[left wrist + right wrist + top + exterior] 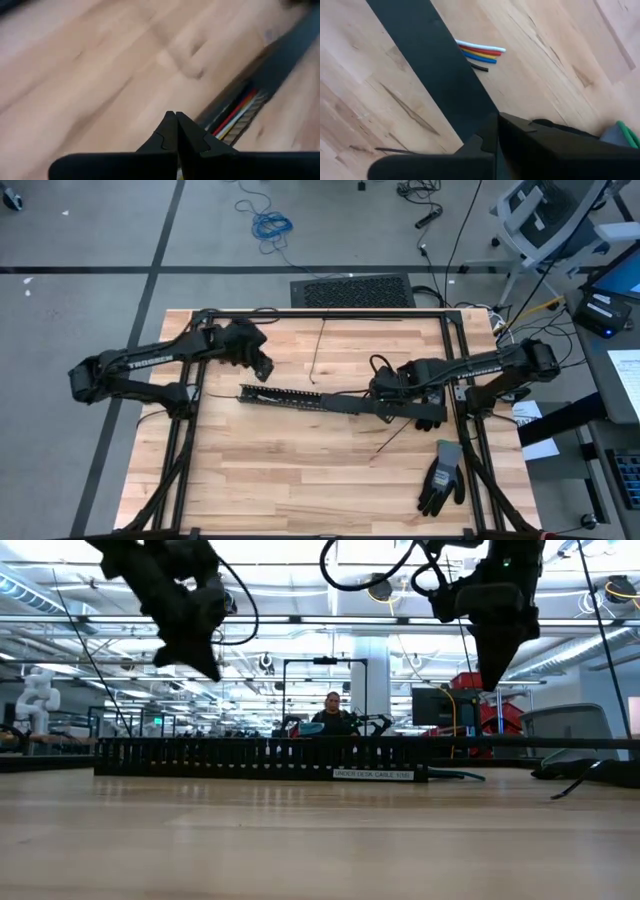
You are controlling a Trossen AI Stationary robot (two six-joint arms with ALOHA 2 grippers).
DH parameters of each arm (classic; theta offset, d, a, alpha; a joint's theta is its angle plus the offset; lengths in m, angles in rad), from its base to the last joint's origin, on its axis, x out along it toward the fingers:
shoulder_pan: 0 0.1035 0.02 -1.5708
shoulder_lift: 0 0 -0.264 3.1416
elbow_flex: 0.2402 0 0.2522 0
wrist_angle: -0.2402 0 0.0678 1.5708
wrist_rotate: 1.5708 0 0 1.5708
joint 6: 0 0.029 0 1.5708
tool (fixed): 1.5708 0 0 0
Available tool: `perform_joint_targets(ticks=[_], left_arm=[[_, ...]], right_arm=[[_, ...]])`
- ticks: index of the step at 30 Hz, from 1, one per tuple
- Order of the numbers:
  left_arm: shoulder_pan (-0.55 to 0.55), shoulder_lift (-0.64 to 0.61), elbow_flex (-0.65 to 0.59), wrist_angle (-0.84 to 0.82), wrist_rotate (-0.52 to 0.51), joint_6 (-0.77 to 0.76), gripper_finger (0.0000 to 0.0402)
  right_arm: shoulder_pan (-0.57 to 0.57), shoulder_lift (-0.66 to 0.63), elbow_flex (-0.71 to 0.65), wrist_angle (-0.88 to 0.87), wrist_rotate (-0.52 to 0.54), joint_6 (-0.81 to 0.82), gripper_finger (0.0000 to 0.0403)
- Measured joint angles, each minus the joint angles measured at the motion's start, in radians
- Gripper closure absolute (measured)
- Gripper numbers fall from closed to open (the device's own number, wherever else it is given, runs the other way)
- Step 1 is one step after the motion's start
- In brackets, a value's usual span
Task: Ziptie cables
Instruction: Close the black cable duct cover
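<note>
The cables (239, 111) are red, yellow and white wires that lie inside a long black slotted cable tray (310, 400) in the middle of the table. Their coloured ends (481, 51) stick out past the tray (430, 65) onto the wood. My left gripper (265, 368) is shut and hangs above the tray's left end; the low view shows it (205, 660) well clear of the tray (260, 755). My right gripper (383, 387) is also shut. It is raised over the tray's right end, and in the low view it (490, 680) stands high above the table.
A thin black zip-tie strip (316, 350) lies on the wood beyond the tray, and another (392, 438) lies on the near right. A dark work glove (441, 477) rests at the near right corner. A black frame (320, 312) borders the table. A person (332, 712) sits far behind.
</note>
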Motion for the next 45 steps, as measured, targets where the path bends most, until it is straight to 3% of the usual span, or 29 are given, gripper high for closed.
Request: perform_joint_targets(ticks=[4,7,10,13,25,31,36,40,45], left_arm=[[-0.019,0.045,0.005,-0.339,-0.09,-0.094,0.0401],[-0.056,0.032,0.01,-0.517,-0.228,-0.192,0.0401],[-0.079,0.026,0.006,-0.6,-0.318,-0.302,0.0401],[-0.094,0.032,-0.032,-0.644,-0.317,-0.355,0.0401],[-0.114,0.139,-0.188,-0.344,-0.273,-0.458,0.0401],[-0.115,0.243,-0.19,-0.272,-0.26,-0.425,0.0401],[-0.122,0.286,-0.189,-0.245,-0.257,-0.405,0.0401],[-0.137,0.287,-0.189,-0.235,-0.259,-0.395,0.0401],[-0.153,0.287,-0.189,-0.235,-0.264,-0.351,0.0401]], right_arm=[[-0.001,0.0,0.0,0.003,-0.001,-0.029,0.0403],[-0.001,0.0,0.0,0.015,0.019,-0.036,0.0403],[-0.001,0.0,0.0,0.045,0.024,-0.06,0.0403],[-0.001,0.0,0.0,0.082,0.025,-0.093,0.0403],[-0.001,-0.046,0.0,0.085,0.04,-0.096,0.0403],[-0.001,-0.18,0.001,-0.005,0.124,0.028,0.0403],[-0.001,-0.281,0.034,-0.197,0.149,0.18,0.0403],[-0.001,-0.295,0.037,-0.471,0.022,0.323,0.0403],[0.023,-0.3,-0.072,-0.456,-0.184,0.424,0.0403]])
